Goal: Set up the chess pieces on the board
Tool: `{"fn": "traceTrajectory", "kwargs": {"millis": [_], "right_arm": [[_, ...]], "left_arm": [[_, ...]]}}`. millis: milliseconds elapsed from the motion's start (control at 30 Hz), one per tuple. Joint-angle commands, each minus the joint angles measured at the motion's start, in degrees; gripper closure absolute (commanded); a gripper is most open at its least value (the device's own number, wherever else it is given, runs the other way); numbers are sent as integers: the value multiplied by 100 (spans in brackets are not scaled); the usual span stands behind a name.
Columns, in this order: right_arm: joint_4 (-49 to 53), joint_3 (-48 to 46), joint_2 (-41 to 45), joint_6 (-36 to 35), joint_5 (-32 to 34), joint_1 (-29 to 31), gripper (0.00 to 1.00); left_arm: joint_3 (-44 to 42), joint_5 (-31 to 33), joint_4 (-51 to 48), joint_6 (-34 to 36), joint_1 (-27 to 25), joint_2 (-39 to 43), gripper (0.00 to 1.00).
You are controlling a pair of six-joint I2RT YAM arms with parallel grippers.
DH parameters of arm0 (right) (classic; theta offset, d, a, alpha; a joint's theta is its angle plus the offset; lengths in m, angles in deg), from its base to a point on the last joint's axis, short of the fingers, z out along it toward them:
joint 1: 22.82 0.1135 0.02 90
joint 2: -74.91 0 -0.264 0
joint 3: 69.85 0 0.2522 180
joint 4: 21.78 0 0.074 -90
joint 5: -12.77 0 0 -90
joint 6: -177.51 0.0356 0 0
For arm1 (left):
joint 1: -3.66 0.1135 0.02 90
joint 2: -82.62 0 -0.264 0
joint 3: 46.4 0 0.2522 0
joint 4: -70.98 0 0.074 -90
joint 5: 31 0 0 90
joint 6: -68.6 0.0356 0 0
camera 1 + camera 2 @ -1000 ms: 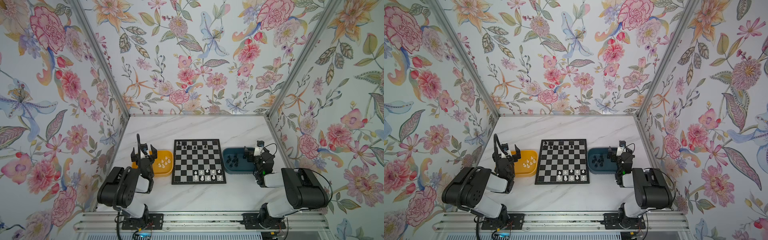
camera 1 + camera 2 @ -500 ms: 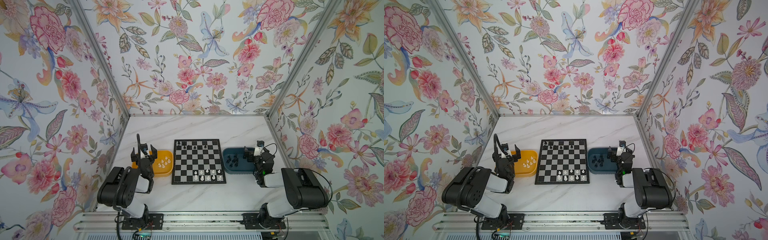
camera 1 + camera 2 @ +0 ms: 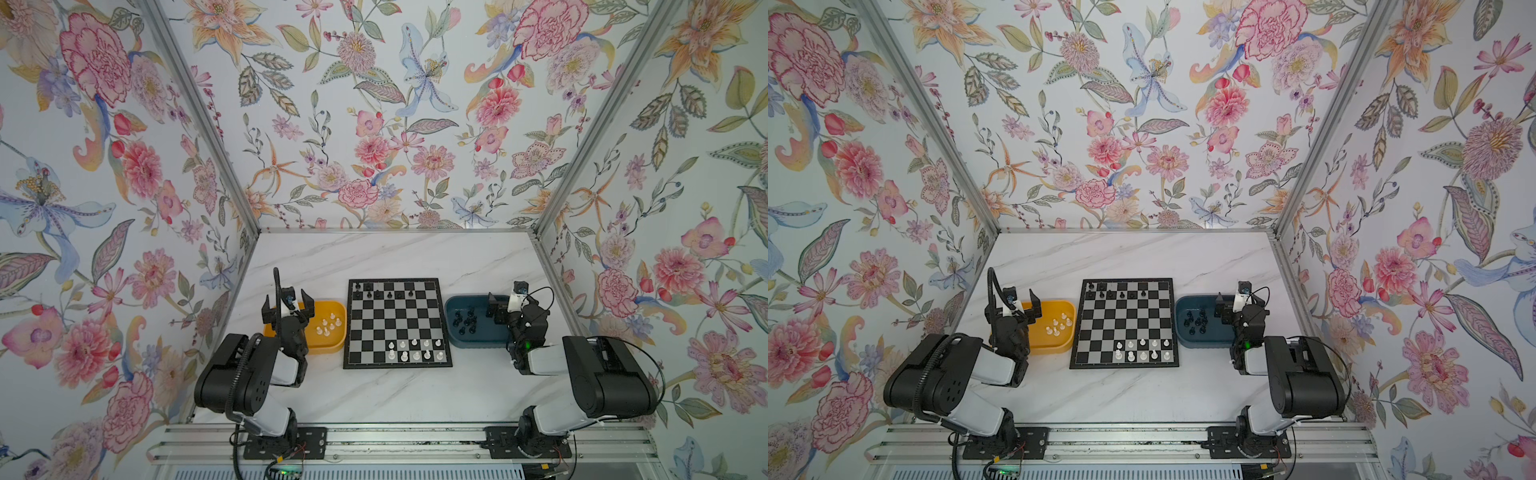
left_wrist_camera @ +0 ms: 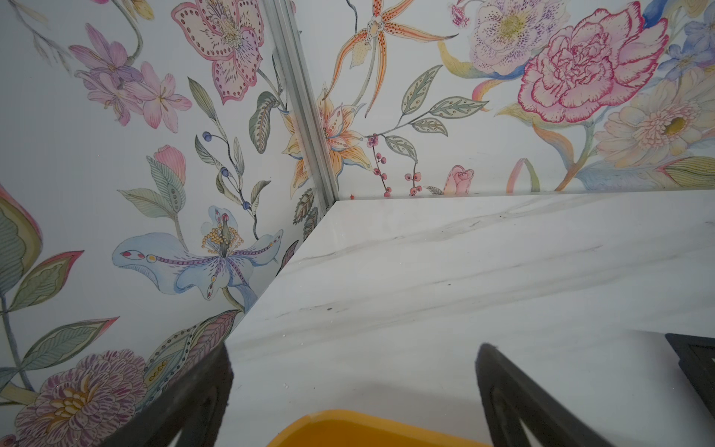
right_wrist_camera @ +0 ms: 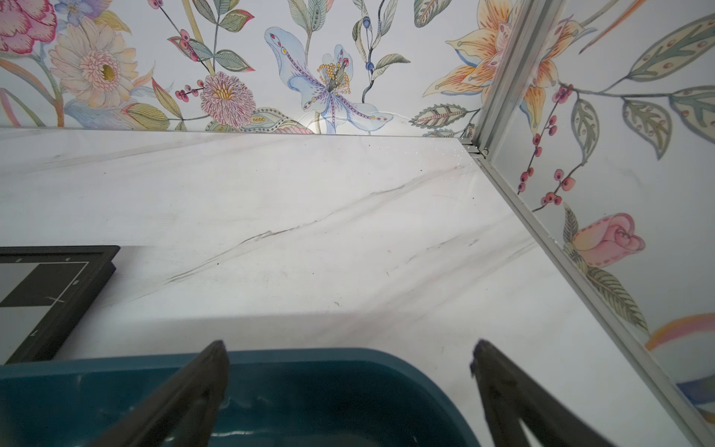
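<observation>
The board [image 3: 397,324] lies flat at the table's middle. Several black chess pieces [image 3: 376,293] stand on its far rows, and several white ones [image 3: 411,349] on its near rows. More white pieces [image 3: 328,324] sit in a yellow tray [image 3: 328,348] left of the board. More black pieces [image 3: 464,322] sit in a dark blue tray [image 3: 478,341] on its right. My left gripper [image 3: 287,307] hangs open over the yellow tray's left end [image 4: 348,420], holding nothing. My right gripper [image 3: 509,309] hangs open over the blue tray's right end [image 5: 309,356], also holding nothing.
Flowered walls close the marble table on three sides, with metal posts in the far corners. The wrist views show a corner of the board [image 4: 692,356] [image 5: 58,278] and bare marble behind both trays. A rail with both arm bases runs along the near edge.
</observation>
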Motion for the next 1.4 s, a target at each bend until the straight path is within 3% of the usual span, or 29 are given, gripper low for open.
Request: {"fn": "traceTrajectory", "kwargs": {"millis": [0,467,633,833,1033,1200,1367], "right_arm": [[-9,66,-31,74,85,28,1],[-17,59,-30,73,77,28,1],[360,181,154,67,85,37,6],[2191,679,1229,138,380,136,7],[5079,1648,2491,399,987,473,10],[6985,2688,3123,788,891,692,11],[8687,3732,3032,1319,486,881,16]], "left_arm": [[41,-74,56,-43,48,-17,1],[33,-75,69,-43,49,-16,1],[23,-87,31,-26,48,50,5],[276,-273,-1419,27,44,1241,6],[1224,-641,-3639,-16,40,2355,9],[2063,-1387,-4603,-235,42,2610,11],[2993,-2257,-5552,-487,36,2246,12]]}}
